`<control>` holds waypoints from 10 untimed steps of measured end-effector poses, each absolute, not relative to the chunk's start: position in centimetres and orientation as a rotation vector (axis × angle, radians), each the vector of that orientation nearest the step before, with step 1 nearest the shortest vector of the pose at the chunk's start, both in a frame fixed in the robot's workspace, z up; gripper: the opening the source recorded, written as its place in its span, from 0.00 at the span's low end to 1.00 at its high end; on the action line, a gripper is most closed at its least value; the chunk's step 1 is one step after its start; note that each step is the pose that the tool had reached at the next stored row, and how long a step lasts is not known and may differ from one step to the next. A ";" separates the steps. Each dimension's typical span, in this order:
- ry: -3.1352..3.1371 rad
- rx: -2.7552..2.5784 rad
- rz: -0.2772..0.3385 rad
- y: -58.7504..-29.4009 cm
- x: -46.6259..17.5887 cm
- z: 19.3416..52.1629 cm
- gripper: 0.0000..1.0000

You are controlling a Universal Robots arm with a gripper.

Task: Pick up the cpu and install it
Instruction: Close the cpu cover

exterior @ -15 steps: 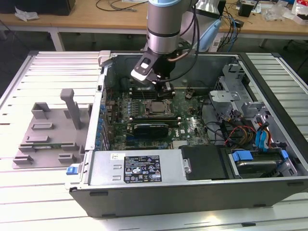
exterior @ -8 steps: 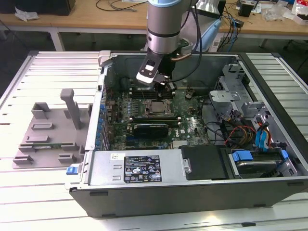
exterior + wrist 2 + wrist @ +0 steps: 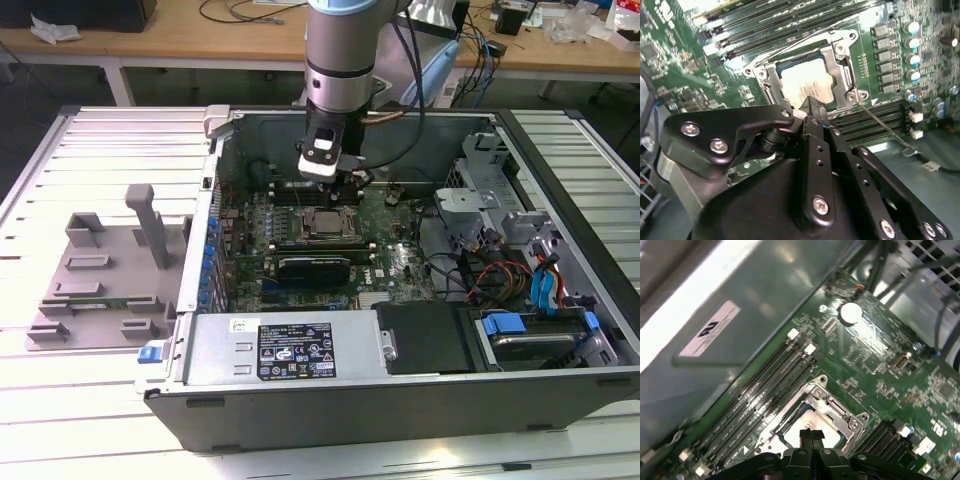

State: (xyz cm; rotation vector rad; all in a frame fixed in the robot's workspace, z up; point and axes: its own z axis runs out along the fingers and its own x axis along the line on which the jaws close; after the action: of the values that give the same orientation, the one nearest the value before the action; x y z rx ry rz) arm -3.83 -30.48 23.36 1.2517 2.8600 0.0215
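My fingers (image 3: 811, 436) are closed against each other with nothing pinched between them, as far as I can make out in both wrist views. They hang just above the cpu (image 3: 807, 87). The cpu lies flat in the socket, silver top up, with the metal frame (image 3: 840, 65) around its edges. In the exterior view the gripper (image 3: 335, 180) sits over the middle of the motherboard (image 3: 400, 260), and the cpu (image 3: 322, 222) shows just at its 6 o'clock. I judge the pick and the placing to be done, since the chip is in the socket and not in my grasp. I can't tell whether it is fully seated, or whether the frame and its thin wire lever (image 3: 880, 120) are latched down, so that part may be left. Further out is the open case (image 3: 400, 400). The grey tray (image 3: 95, 290) sits on the worktop (image 3: 60, 440) at 9 o'clock from the case, well apart from the gripper.
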 end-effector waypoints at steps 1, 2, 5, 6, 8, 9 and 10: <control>2.871 1.227 0.022 -30.5 -3.8 23.4 0.11; 2.883 1.199 0.022 -30.5 -3.8 23.4 0.11; 2.967 0.976 0.024 -30.5 -3.8 23.3 0.11; 2.987 0.915 0.025 -30.5 -3.8 23.3 0.11; 3.018 0.808 0.026 -30.5 -3.8 23.3 0.11; 3.042 0.716 0.027 -30.5 -3.8 23.3 0.11; 3.053 0.667 0.027 -30.5 -3.8 23.3 0.11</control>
State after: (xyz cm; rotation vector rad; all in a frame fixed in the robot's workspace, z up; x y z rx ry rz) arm -3.83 -30.48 23.28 0.6665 3.0531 0.0271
